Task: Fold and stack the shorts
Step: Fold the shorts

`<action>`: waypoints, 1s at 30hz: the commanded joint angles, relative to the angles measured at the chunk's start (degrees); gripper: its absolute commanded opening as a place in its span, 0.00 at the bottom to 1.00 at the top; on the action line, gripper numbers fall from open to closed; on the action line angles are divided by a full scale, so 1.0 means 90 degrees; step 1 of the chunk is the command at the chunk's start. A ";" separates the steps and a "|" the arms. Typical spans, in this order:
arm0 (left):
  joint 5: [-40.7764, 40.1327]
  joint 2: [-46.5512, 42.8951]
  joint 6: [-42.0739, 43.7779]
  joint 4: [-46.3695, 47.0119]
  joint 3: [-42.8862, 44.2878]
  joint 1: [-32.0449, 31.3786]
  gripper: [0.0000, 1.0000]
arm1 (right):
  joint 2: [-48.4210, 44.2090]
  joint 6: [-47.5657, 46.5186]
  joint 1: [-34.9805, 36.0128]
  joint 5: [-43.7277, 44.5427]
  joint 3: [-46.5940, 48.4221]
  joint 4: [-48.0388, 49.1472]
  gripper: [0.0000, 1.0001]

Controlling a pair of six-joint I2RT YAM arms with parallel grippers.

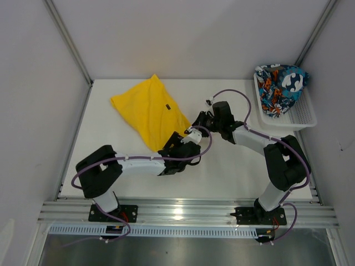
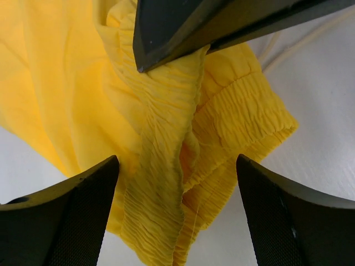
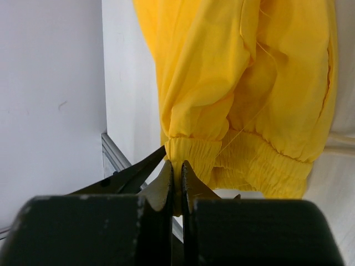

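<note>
While our right gripper [image 3: 176, 180] is pinching the waistband [image 3: 244, 163] of the yellow shorts [image 1: 147, 111] between fully closed jaws, we are holding our left gripper [image 2: 175, 160] wide open astride that hem, gripping nothing; the yellow shorts are lying on the table [image 1: 233, 166], the printed pair [image 1: 280, 88] in the basket [image 1: 302, 113].

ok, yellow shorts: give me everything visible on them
The yellow shorts are plain bright-yellow soft cloth with a ruched elastic waistband and a small dark tag. They lie spread, slightly rumpled, on the white table. The right gripper is shut on the waistband edge; the left gripper stands open either side of it.
</note>
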 commanded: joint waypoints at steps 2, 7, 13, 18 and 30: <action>-0.0924 0.0259 -0.0079 -0.0255 0.0434 -0.0083 0.86 | -0.0179 0.0100 0.0023 -0.0205 0.0187 0.0048 0.00; -0.1080 0.0239 -0.0304 -0.0567 0.0365 -0.0074 0.81 | -0.0140 0.0168 -0.0104 -0.0312 0.0061 0.0213 0.00; -0.1286 0.0786 -0.0762 -0.1240 0.0696 -0.0073 0.61 | -0.0198 0.0246 -0.0163 -0.0351 -0.0057 0.0302 0.00; -0.1188 0.0807 -0.1622 -0.1642 0.0483 -0.0073 0.49 | -0.0237 0.0256 -0.0290 -0.0361 -0.0271 0.0390 0.00; -0.0808 0.0298 -0.2169 -0.0998 -0.0318 -0.0073 0.35 | -0.0540 -0.0056 0.0335 0.1074 -0.1287 0.0331 0.00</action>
